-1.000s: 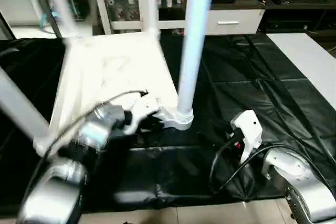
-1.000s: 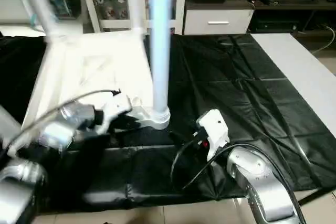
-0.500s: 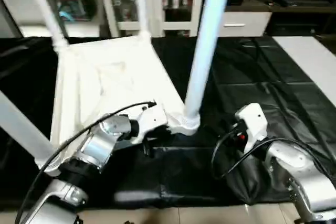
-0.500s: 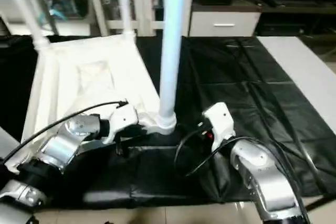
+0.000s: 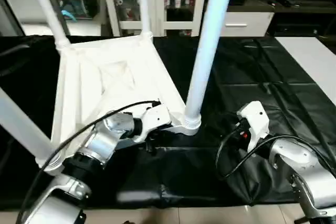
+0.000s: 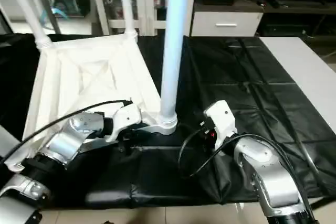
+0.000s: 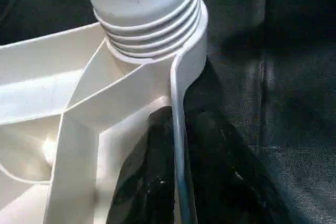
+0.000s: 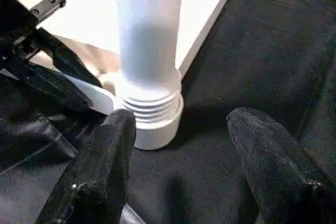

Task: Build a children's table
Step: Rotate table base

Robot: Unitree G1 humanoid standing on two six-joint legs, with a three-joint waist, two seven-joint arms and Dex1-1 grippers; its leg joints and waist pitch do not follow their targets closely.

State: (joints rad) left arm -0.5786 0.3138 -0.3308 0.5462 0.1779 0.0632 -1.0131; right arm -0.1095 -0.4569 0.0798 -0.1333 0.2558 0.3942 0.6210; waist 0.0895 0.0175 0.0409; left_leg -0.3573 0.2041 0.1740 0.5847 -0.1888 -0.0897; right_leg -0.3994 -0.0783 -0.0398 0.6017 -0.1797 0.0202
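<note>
Left gripper (image 7: 176, 182), jaws since loosened, straddles the tabletop (image 5: 105, 77) rim; right gripper (image 8: 181, 161) gapes; four legs (image 5: 210, 40) upright.

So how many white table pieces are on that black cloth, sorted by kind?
Table top, lying underside up: 1
Legs standing in its corner sockets: 4, at the near right, near left, far left and far right
Total: 5 pieces

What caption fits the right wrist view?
Open right gripper faces the white plastic tube leg seated in its ribbed corner socket.
</note>
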